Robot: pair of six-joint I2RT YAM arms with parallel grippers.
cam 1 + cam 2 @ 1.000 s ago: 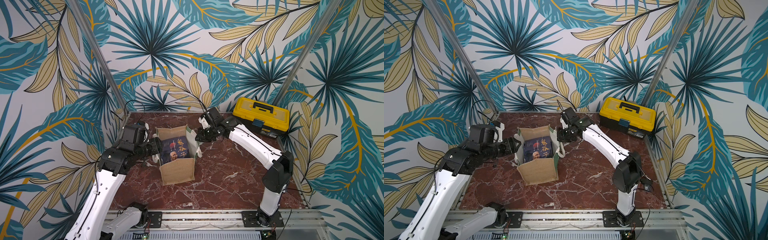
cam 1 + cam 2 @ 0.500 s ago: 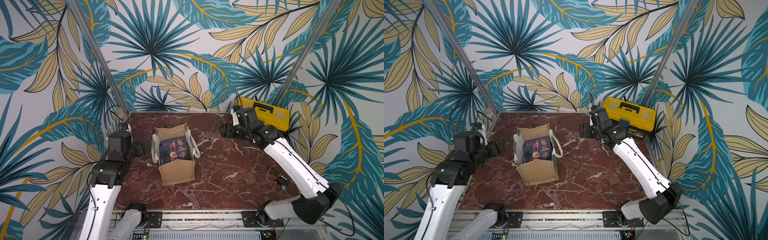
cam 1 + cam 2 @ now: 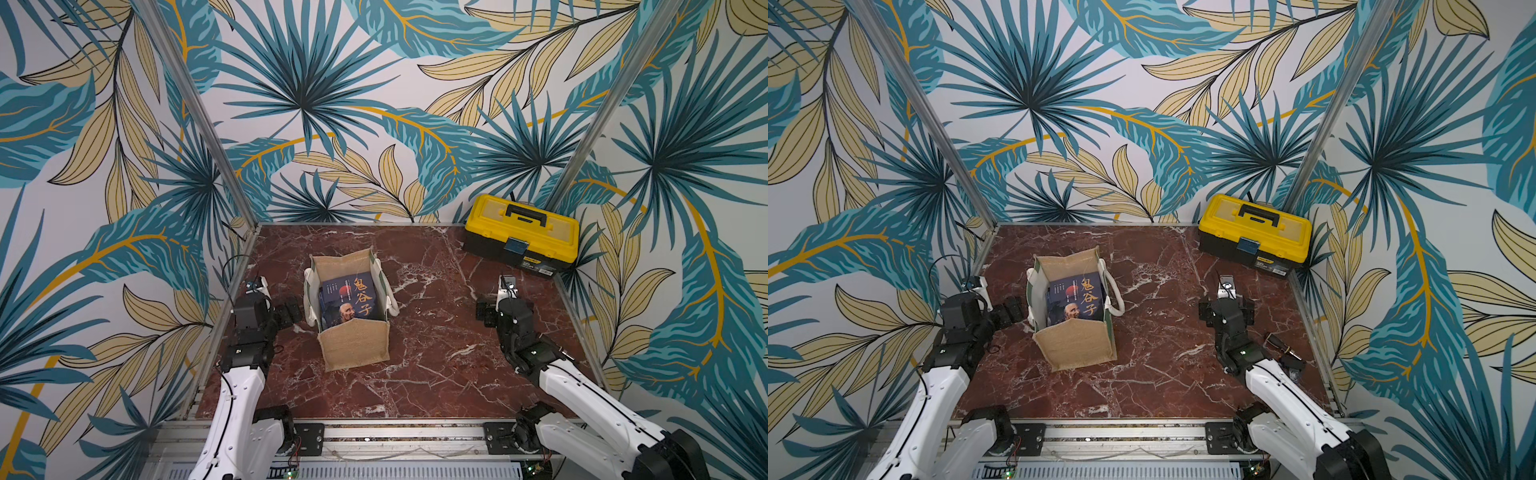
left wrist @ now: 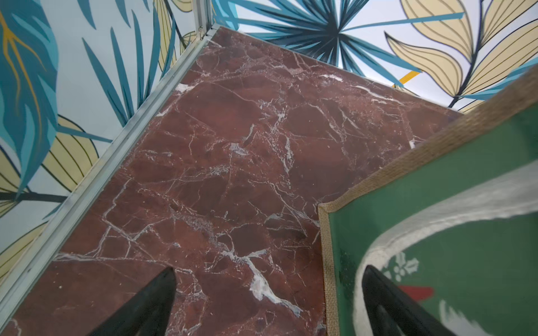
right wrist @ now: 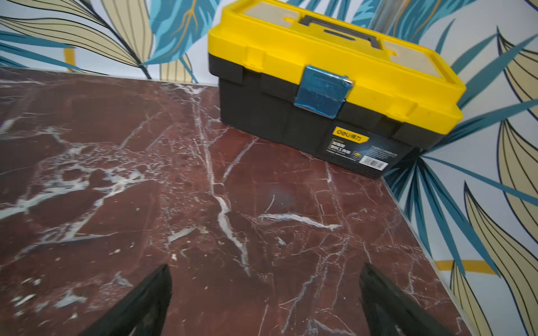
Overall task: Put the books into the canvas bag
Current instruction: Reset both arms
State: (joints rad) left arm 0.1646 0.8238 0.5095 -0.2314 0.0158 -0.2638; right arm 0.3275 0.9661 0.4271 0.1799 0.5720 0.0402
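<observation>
The left gripper (image 4: pixel 269 270), black jaws spread and empty, hovers just beside the green side panel of the boxy tan burlap canvas bag (image 3: pixel 353 349). The right gripper (image 5: pixel 265 267), equally agape, hangs well apart, facing the yellow-and-black plastic toolbox (image 3: pixel 521 232). The navy paperback books (image 3: pixel 351 297) lie flat inside the bag (I see none elsewhere on the red marble table (image 3: pixel 436 353)), so nothing seems left to hold.

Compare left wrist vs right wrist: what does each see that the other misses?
Left wrist only: the canvas bag close up, showing its green side panel, burlap edge and white handle. The books inside are hidden.

Right wrist only: the yellow-and-black toolbox, lid down, with a blue latch, in the table's corner.

Both: the red marble table, the leaf wallpaper, and that arm's own dark fingers. The left fingers and right fingers are spread wide with nothing between them.
</observation>
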